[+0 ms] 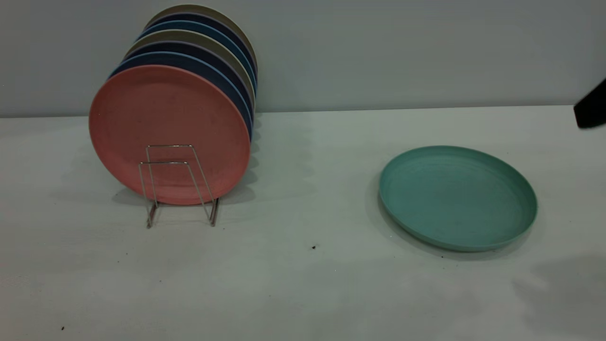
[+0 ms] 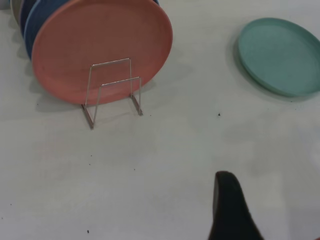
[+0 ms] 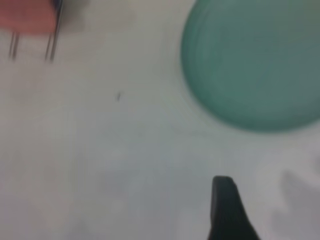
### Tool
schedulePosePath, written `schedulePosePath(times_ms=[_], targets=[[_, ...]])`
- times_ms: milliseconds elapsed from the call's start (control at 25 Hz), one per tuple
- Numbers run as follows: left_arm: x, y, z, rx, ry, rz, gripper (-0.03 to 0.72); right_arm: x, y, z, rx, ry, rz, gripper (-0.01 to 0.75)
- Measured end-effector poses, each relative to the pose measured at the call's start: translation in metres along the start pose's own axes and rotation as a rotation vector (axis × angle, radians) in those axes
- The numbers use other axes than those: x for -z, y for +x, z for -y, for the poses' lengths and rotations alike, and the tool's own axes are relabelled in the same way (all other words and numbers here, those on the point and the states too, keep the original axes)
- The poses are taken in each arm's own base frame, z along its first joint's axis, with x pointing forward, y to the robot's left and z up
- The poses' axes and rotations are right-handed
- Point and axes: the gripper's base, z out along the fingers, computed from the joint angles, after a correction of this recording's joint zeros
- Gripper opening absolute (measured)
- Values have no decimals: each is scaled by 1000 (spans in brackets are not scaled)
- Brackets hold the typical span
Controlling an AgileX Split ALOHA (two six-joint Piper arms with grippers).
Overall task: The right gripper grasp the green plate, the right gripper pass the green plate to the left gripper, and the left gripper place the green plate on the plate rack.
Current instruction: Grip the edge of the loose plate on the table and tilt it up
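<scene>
The green plate (image 1: pixel 457 196) lies flat on the white table at the right, alone and untouched. It also shows in the left wrist view (image 2: pixel 280 55) and the right wrist view (image 3: pixel 255 65). The plate rack (image 1: pixel 177 184) stands at the left, with a salmon-pink plate (image 1: pixel 168 132) upright at its front and its two front wire loops bare. Only a black part of my right gripper (image 1: pixel 592 110) shows at the far right edge, above the table and to the right of the green plate. Its black tip (image 3: pixel 225 205) hangs short of the plate. My left gripper (image 2: pixel 227 205) hovers over bare table, well short of the rack (image 2: pixel 112 90).
Behind the pink plate several dark blue and beige plates (image 1: pixel 203 52) fill the rack back toward the grey wall. A stretch of bare table lies between the rack and the green plate, with a few dark specks (image 1: pixel 313 247).
</scene>
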Motion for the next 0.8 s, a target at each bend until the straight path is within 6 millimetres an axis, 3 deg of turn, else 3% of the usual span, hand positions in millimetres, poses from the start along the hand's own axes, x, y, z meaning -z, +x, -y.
schedulePosePath(times_ms=[240, 480, 800], targets=[[0, -1, 0, -1, -4, 7, 453, -40, -22, 61, -129, -74, 10, 460], [0, -1, -1, -1, -8, 15, 453, -87, -17, 112, -194, -49, -43, 460], [0, 0, 0, -2, 2, -3, 453, -127, -11, 146, -216, -42, -90, 460]])
